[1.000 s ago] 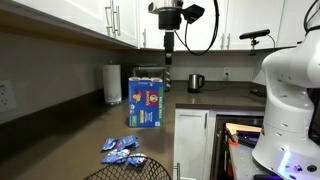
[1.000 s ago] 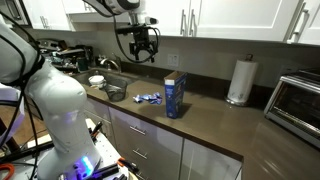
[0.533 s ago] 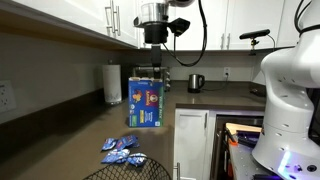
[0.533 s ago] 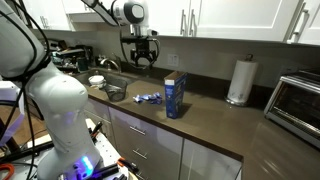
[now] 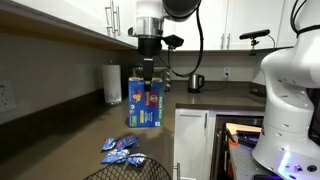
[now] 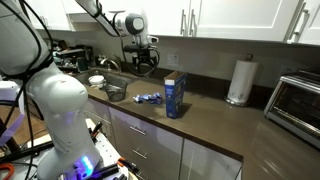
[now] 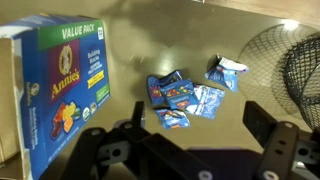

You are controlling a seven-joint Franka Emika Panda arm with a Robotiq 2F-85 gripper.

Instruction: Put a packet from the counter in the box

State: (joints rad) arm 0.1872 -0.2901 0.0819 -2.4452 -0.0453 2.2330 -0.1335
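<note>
Several packets [image 7: 186, 95] lie bunched on the tabletop [image 7: 140, 40] near the box [image 7: 60, 85], some overlapping. The claw [image 7: 190, 150] hangs above them, spread wide and empty. Likely trouble: closing on the heap could pinch two at once — or the slick film could slide free. Low, flat packets also invite the claw to scrape the tabletop instead.

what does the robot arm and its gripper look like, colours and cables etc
The arm is glossy white, built from rounded, tube-like segments. The gripper is matte black and blocky, and the wrist view shows two thick black fingers. A thin black cable loops out near the wrist. No readable markings show.
</note>
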